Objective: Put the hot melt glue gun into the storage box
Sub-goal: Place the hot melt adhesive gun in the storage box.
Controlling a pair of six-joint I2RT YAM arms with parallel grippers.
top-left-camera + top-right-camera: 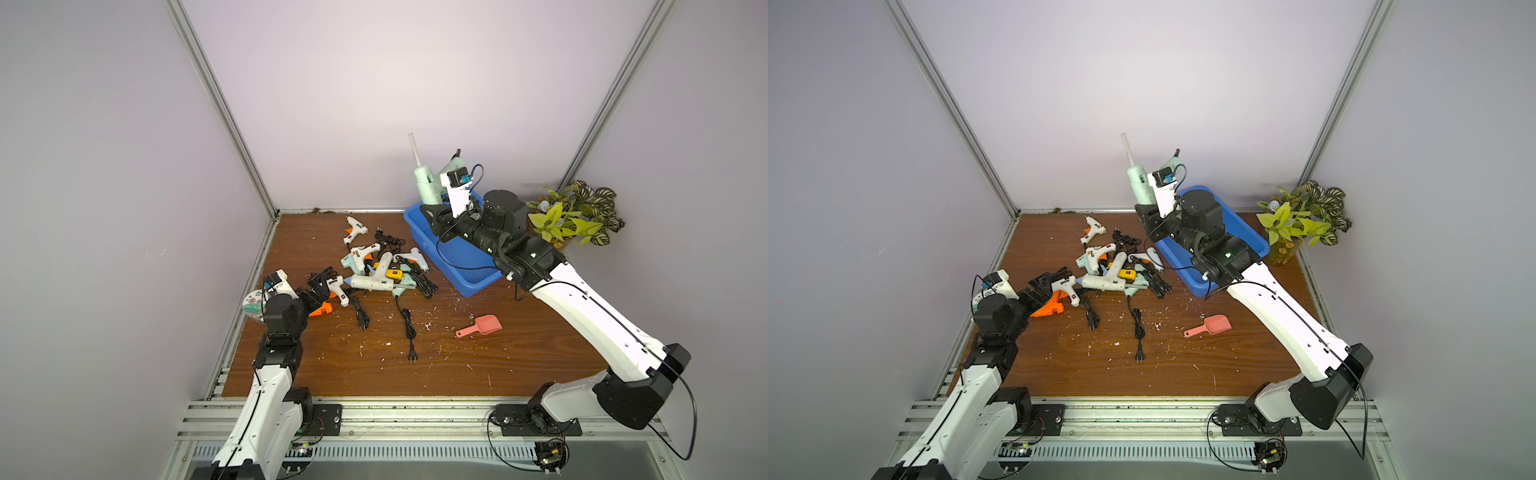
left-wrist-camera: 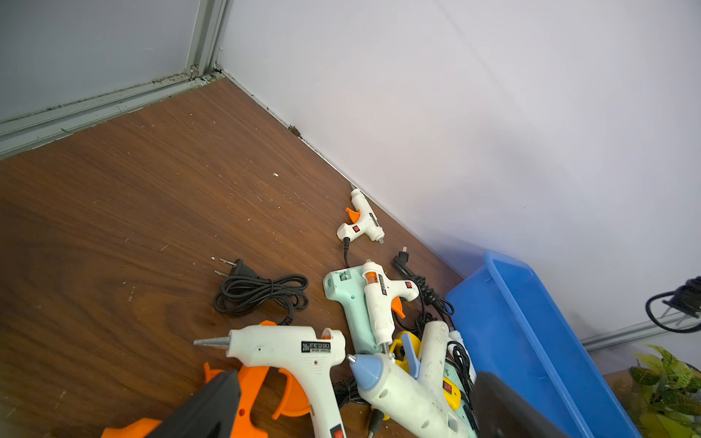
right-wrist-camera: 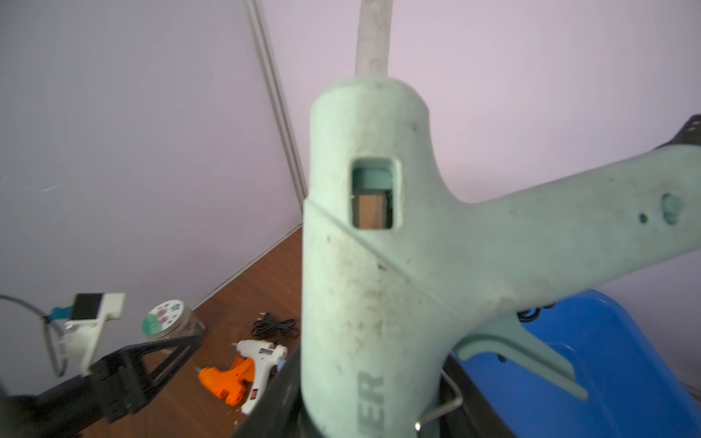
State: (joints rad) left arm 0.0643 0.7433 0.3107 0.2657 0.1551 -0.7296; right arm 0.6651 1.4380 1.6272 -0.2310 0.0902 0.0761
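My right gripper [image 1: 432, 214] [image 3: 371, 409] is shut on the barrel of a mint green hot melt glue gun [image 1: 426, 185] [image 1: 1138, 185] [image 3: 371, 265]. The gun is held upright, its glue stick pointing up, over the back left corner of the blue storage box [image 1: 465, 266] [image 1: 1246, 226] [image 3: 607, 360]. My left gripper [image 1: 322, 282] [image 1: 1044, 284] [image 2: 352, 413] is open, above the left end of a pile of glue guns [image 1: 374, 270]. Its fingers hover near a white glue gun [image 1: 336, 289] [image 2: 296, 352] lying on an orange one [image 1: 320, 308] [image 2: 250, 386].
A pink scoop [image 1: 480, 325] lies on the wooden table right of centre. A potted plant [image 1: 573, 216] stands in the back right corner. A round jar [image 1: 253, 303] sits by the left wall behind my left arm. Black cords with plugs [image 1: 409, 328] trail forward from the pile.
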